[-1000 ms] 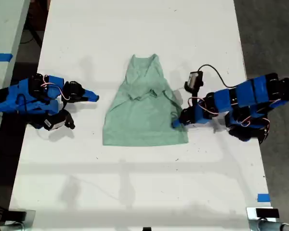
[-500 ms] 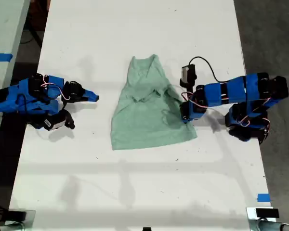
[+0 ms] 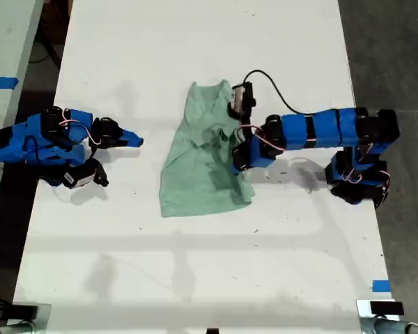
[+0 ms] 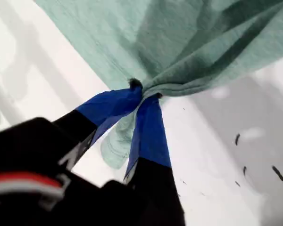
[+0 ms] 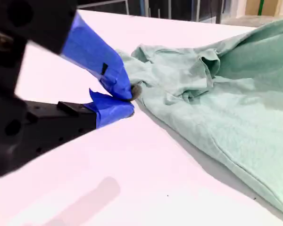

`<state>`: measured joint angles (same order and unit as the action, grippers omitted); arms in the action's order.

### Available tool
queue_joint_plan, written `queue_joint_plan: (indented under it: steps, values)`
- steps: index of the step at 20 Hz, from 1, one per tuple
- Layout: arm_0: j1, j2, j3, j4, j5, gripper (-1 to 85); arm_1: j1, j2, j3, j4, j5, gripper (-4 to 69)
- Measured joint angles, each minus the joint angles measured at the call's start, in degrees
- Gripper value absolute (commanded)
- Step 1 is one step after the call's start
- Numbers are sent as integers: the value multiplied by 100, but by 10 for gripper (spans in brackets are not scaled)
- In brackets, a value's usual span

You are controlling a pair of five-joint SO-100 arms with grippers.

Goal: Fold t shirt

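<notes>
Clamped tight on a bunched edge of the t shirt, my first gripper lifting that side over the rest, mid-fold. Farther off, beyond the shirt's other edge, my second gripper idle on the table, tips nearly together, holding nothing. Next, probably: carry across, lay flat, release.

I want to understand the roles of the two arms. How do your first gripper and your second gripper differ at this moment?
My first gripper is shut on the t shirt, holding its edge lifted over the garment; my second gripper holds nothing. In the exterior view, my first gripper is stretched out from the right, while my second rests at the left, apart from the cloth. Both have blue fingers.
</notes>
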<state>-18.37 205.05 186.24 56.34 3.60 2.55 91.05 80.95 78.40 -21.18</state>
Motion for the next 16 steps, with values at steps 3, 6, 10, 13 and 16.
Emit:
queue_joint_plan:
  steps: [3,6,10,13,16]
  values:
    - [0,0,0,0,0,-2,-176,-1573,-1714,97,-299,96]
    - [0,0,0,0,9,-2,-220,-2285,-2355,211,-369,207]
    - [0,0,0,0,53,-2,-246,-2109,-2355,527,-369,207]
    - [0,0,0,0,53,-2,-255,-1257,-2232,958,-308,200]
    - [0,0,0,0,53,-2,-255,-325,-1512,1380,-97,170]
